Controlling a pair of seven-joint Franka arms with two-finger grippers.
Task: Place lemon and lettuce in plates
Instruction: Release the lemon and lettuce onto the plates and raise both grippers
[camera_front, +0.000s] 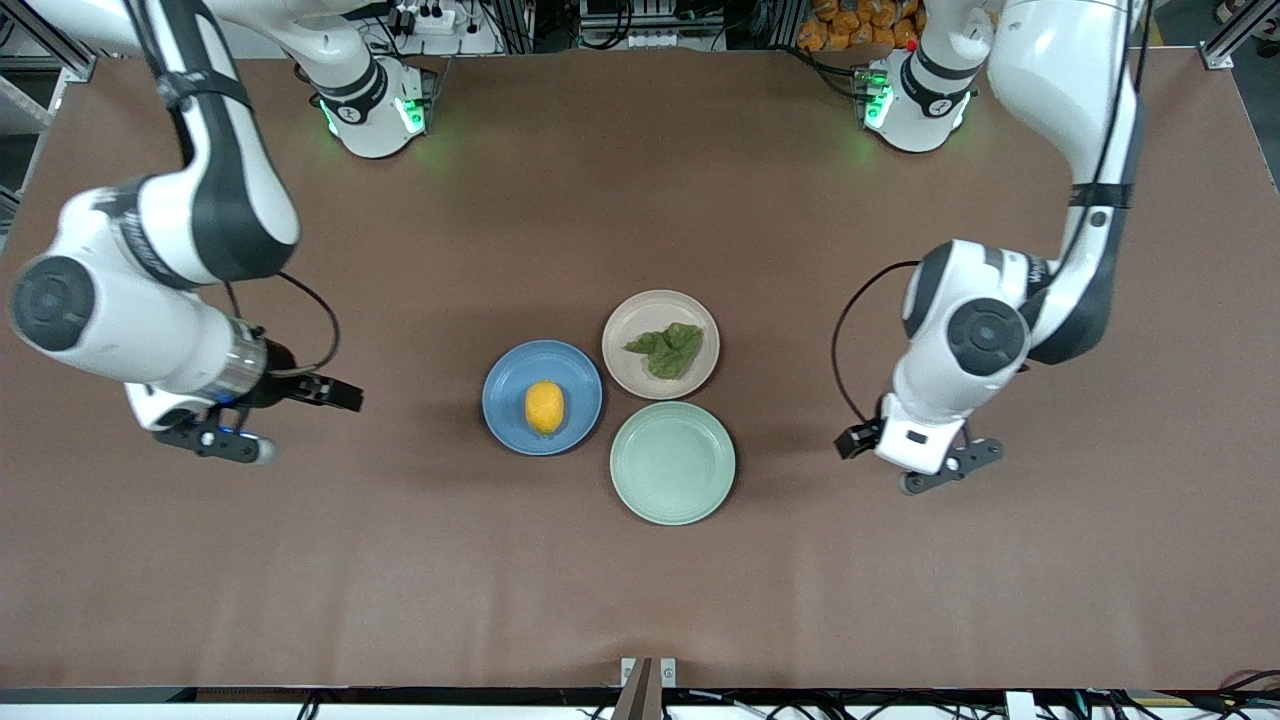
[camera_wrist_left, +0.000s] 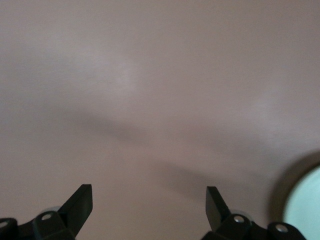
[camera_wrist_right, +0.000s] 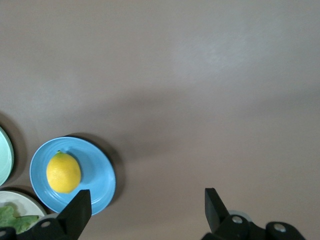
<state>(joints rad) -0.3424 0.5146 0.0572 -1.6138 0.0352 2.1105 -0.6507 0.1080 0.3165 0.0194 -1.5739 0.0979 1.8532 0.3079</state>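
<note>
honestly not much left to go wrong: lemon (camera_front: 544, 407) sits in the blue plate (camera_front: 508, 378) and lettuce (camera_front: 668, 348) lies in the beige-pink plate (camera_front: 640, 312), w/ the pale green plate (camera_front: 672, 463) nearer the front camera, bare. right gripper (camera_wrist_right: 146, 206) hangs over bare table toward the right arm's end, fingers spread, holding nothing; left gripper (camera_wrist_left: 149, 204) the same toward the left arm's end, well clear of the green plate's rim. main risk imo is a low sweep inward nudging a plate, or the lemon rolling off if its plate gets bumped.
</note>
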